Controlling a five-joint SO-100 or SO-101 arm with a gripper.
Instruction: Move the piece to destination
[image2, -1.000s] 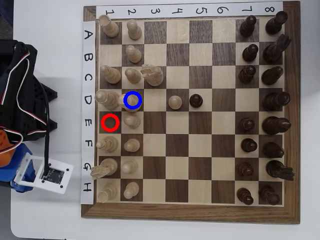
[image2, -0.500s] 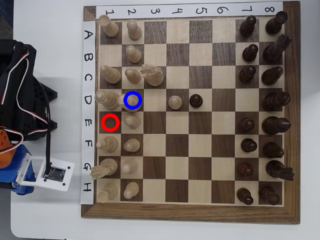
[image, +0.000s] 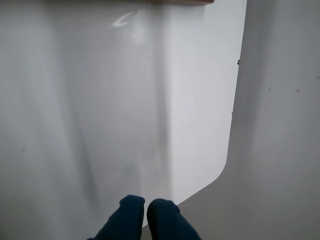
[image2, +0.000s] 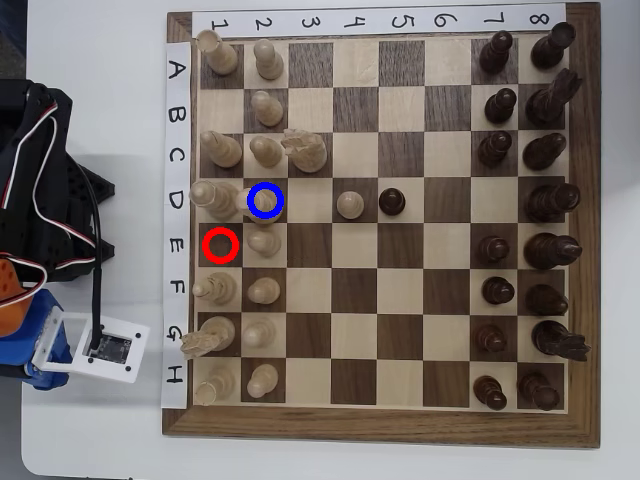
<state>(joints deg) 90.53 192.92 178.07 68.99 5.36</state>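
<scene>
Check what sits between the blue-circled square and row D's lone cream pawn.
Nothing: the overhead view shows one bare light square between the blue-circled dark square and cream wooden pawn.

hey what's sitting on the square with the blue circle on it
A light piece stands in the blue circle in the overhead view; its top leans out to the left.

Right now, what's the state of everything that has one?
fingers: shut, holding nothing
piece: upright, standing free
blue-circled square: occupied by the piece
red-circled square: vacant
</scene>
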